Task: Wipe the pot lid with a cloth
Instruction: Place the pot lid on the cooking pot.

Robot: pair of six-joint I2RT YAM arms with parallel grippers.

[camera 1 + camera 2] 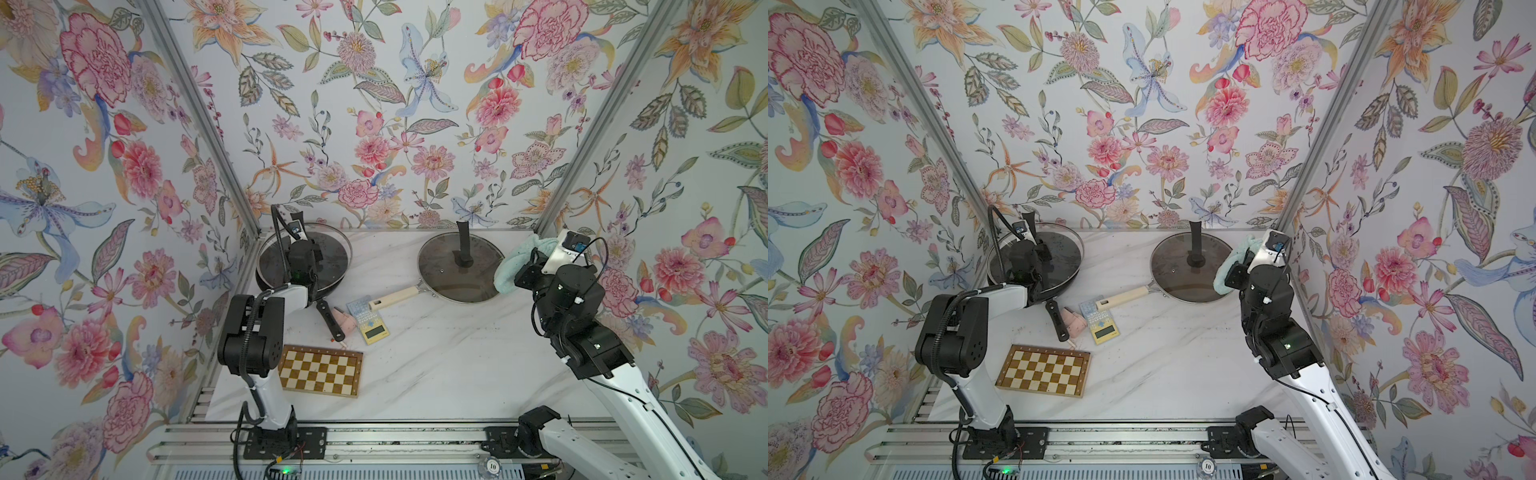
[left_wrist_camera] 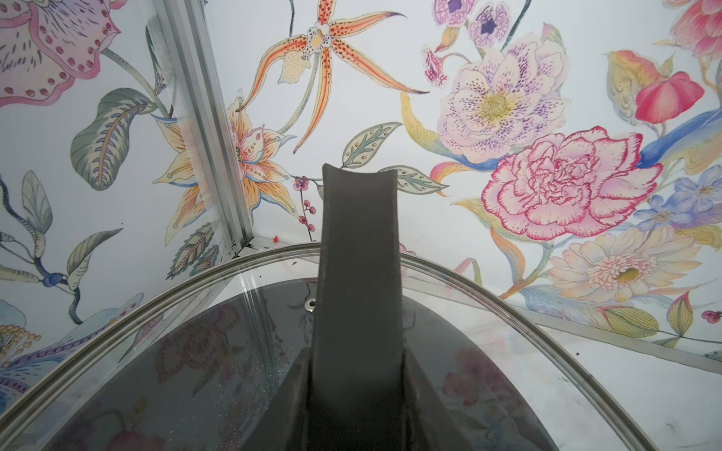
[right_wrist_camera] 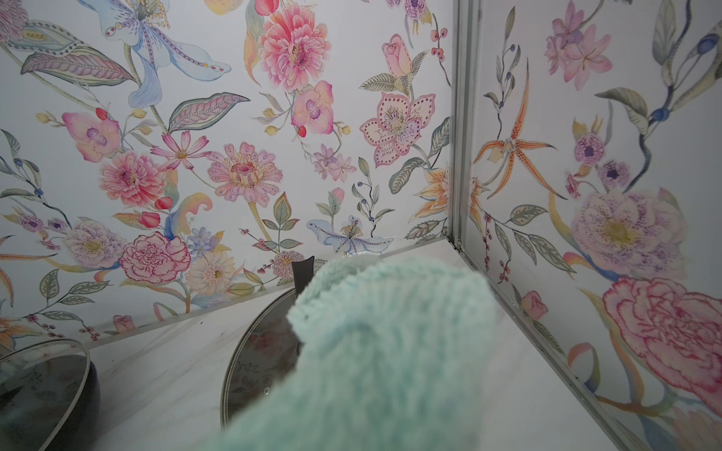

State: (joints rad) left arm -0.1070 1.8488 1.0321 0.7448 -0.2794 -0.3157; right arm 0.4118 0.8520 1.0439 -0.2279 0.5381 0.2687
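Left pot lid [image 1: 334,254] — clear glass with a steel rim — lies over a dark pan [image 1: 328,287] at the far left of the white marbled bench [image 1: 436,365]. In both top views the left tool [image 1: 306,251] covers the lid's middle. The left wrist view shows the flat, matte black handle [image 2: 357,254] standing upright, its top edge dipped, with a small metal vent hole [image 2: 311,305] beside it. The tool grasps the lid by this handle, jaws partly parted around it. Nearer lies a checkered wooden board [image 1: 320,370].

Further right, the right pot lid [image 1: 440,272] rests on a cream-handled pan [image 1: 399,297]; it has the same glass and upright handle. At far right the right tool [image 1: 530,261] is clenched on the cloth [image 1: 513,259], a fluffy mint terry rag bunched over it. The right wrist view shows that soft pile, with the tool hidden. The top views show the cloth's lower end at the lid's right rim — touching or not, I cannot tell.
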